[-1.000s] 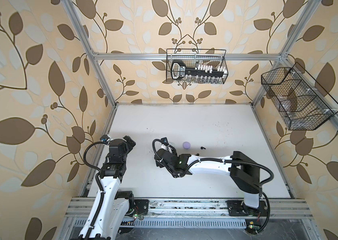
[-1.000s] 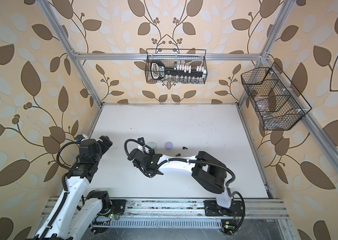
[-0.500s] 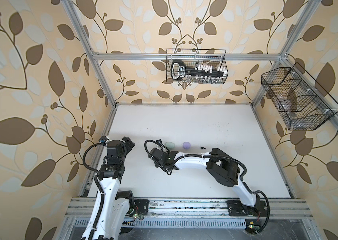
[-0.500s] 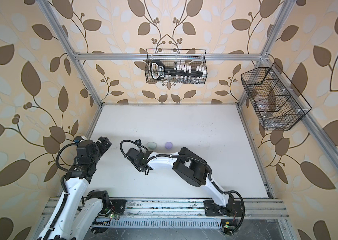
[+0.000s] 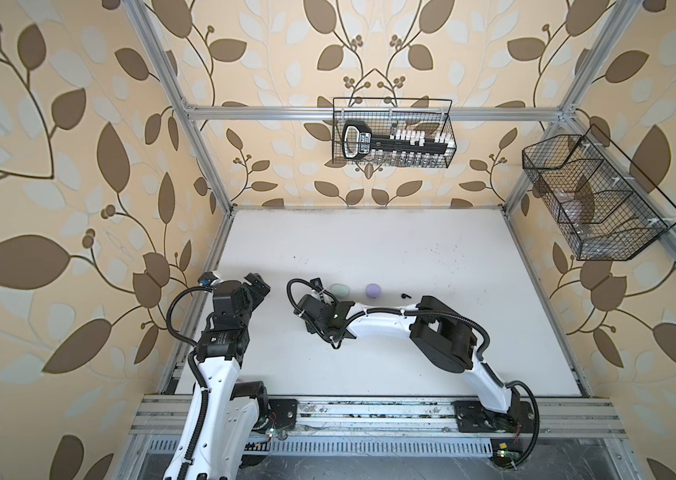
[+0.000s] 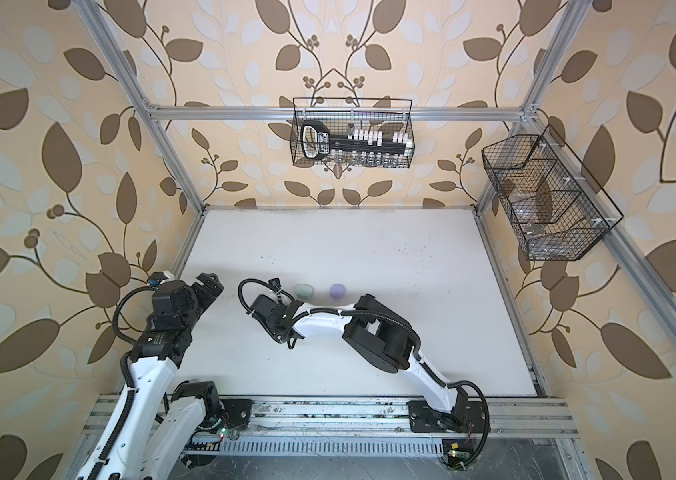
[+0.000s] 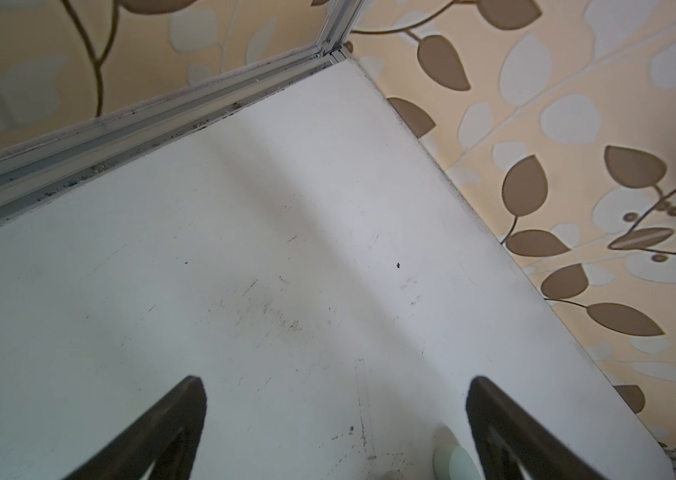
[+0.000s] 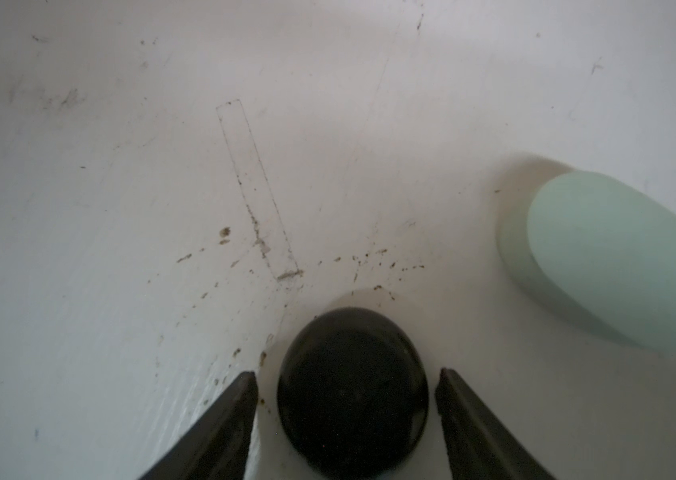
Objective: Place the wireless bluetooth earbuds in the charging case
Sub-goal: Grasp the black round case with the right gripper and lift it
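Note:
A round black charging case (image 8: 353,395) lies on the white table (image 5: 390,249) between the fingers of my right gripper (image 8: 346,372). The jaws are open, with a narrow gap on each side of the case. In both top views this gripper (image 5: 310,308) (image 6: 263,305) reaches across to the left of centre and hides the black case. Beside it lie a mint case (image 5: 338,289) (image 6: 303,290) (image 8: 619,257) and a lilac case (image 5: 373,290) (image 6: 337,290). One black earbud (image 5: 405,296) lies right of the lilac case. My left gripper (image 7: 337,380) (image 5: 259,286) is open and empty near the left edge.
A wire basket (image 5: 392,133) with a black tool hangs on the back wall. Another wire basket (image 5: 594,199) hangs on the right wall. An aluminium rail (image 5: 211,266) runs along the table's left edge. A faint tape outline (image 8: 257,187) marks the table ahead of the right gripper.
My right arm has shifted slightly left and its gripper has come down to the table. The left arm has hardly moved.

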`<state>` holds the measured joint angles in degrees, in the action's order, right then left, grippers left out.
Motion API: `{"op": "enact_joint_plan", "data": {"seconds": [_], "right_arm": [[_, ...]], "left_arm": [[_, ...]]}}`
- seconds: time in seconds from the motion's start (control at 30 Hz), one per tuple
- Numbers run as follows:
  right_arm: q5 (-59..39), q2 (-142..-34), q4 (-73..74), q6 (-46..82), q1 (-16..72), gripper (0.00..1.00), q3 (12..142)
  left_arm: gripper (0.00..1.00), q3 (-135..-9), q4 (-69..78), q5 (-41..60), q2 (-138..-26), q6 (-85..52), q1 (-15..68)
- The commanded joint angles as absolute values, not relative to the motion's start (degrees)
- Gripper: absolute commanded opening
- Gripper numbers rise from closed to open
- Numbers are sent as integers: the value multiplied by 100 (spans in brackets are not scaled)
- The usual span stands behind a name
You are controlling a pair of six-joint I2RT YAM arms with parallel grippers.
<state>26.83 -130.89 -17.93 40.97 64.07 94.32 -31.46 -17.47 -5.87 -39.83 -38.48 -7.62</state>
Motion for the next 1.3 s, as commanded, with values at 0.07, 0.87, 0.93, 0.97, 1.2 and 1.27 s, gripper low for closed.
{"op": "enact_joint_plan", "data": {"seconds": [0.07,0.87,0.93,0.97,1.2,1.27], "right_arm": [[3249,-13447,-2705,4234,6490,70,9755],[2566,-13033,-1665,3898,6265,74,8737],[2583,-13050,-1686,3895,6216,72,8715],[2584,-13051,-1687,3885,6199,71,8702],[2510,-13108,-1552,3727,6275,66,8700],[2487,-13164,-1582,3716,6284,65,8759]], "left_arm": [[99,-3083,-1634,-485,-3885,-3775,-826],[99,-3046,-1610,-436,-3780,-3734,-826],[99,-3036,-1595,-431,-3778,-3731,-826],[99,-3050,-1599,-410,-3779,-3725,-826],[99,-3028,-1542,-319,-3771,-3705,-820],[99,-3025,-1539,-290,-3762,-3694,-826]]}}
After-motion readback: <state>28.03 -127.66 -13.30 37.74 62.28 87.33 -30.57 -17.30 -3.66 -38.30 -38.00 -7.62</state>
